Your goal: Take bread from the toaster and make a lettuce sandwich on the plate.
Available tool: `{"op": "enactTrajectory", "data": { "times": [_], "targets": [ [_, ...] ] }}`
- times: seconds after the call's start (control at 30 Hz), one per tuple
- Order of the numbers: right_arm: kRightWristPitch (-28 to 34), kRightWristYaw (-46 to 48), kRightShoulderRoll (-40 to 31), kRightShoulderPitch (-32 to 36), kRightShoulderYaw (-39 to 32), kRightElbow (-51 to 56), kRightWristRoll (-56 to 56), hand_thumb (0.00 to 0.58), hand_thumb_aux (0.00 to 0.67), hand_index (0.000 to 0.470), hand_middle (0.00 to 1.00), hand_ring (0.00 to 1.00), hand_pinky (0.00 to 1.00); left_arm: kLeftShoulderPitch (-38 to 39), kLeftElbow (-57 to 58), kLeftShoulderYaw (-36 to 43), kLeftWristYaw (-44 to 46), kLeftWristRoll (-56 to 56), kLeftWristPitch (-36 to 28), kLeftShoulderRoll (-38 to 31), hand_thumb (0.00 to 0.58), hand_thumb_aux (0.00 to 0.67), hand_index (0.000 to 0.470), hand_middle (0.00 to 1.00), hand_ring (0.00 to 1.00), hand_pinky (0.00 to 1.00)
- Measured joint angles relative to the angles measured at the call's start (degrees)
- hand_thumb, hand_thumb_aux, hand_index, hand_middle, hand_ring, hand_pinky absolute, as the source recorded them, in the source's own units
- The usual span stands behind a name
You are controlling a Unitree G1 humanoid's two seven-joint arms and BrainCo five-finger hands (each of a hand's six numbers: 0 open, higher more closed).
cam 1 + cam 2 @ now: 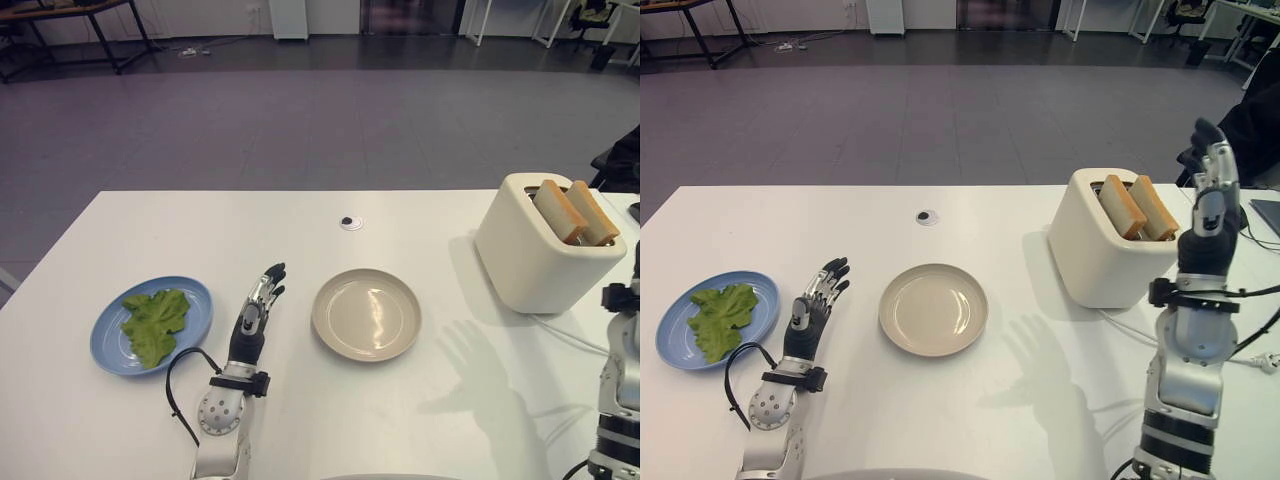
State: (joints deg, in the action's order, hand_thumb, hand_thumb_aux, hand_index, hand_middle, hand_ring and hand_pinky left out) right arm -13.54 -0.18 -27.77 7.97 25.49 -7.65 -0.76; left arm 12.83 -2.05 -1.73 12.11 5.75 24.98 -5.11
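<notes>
White table (300, 220) carries, near its left edge, a blue plate (103, 345) with a lettuce leaf (155, 322) on it. Just right of it the left hand (255, 310) hovers above the table, fingers straight, holding nothing. A beige plate (366, 314) sits mid-table. Toward the right edge a cream toaster (530, 260) holds two bread slices (560, 210) upright; the right hand (1210, 195) hangs raised beside it, fingers extended, empty

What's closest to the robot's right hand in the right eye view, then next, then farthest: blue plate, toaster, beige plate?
From the right hand:
1. toaster, just left of it
2. beige plate, middle of the table
3. blue plate, far left
</notes>
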Motion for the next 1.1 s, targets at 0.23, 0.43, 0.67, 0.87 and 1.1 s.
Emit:
{"op": "enactTrajectory", "data": {
  "times": [0.23, 0.43, 0.67, 0.87, 1.1],
  "targets": [
    [4.3, -3.3, -13.3, 2.0, -1.3, 20.7, -15.0, 0.005, 0.003, 0.002, 0.00, 0.00, 0.00, 0.5, -0.5, 0.1, -0.2, 0.0, 0.2, 0.3, 0.000, 0.000, 0.000, 0.00, 0.00, 0.00],
    [1.5, -3.5, -14.2, 2.8, -7.3, 34.8, -17.3, 0.258, 0.171, 0.120, 0.00, 0.00, 0.00, 0.6, -0.5, 0.0, -0.3, 0.0, 0.5, 0.5, 0.000, 0.000, 0.000, 0.00, 0.00, 0.00],
    [-2.5, -5.5, -15.7, 6.0, -10.4, 41.2, -17.3, 0.468, 0.376, 0.264, 0.00, 0.00, 0.00, 0.6, -0.5, -0.1, -0.3, 0.1, 0.6, 0.5, 0.000, 0.000, 0.000, 0.00, 0.00, 0.00],
    [-4.5, -7.2, -16.1, 7.9, -11.9, 42.2, -17.2, 0.552, 0.523, 0.367, 0.00, 0.00, 0.00, 0.9, -0.5, -0.4, -0.3, 0.1, 0.7, 0.5, 0.000, 0.000, 0.000, 0.00, 0.00, 0.00],
    [-5.4, -8.0, -16.0, 8.2, -12.9, 42.4, -16.5, 0.580, 0.670, 0.470, 0.00, 0.00, 0.00, 0.9, -0.5, -0.5, -0.3, 0.1, 0.7, 0.5, 0.000, 0.000, 0.000, 0.00, 0.00, 0.00]
  ]
}}
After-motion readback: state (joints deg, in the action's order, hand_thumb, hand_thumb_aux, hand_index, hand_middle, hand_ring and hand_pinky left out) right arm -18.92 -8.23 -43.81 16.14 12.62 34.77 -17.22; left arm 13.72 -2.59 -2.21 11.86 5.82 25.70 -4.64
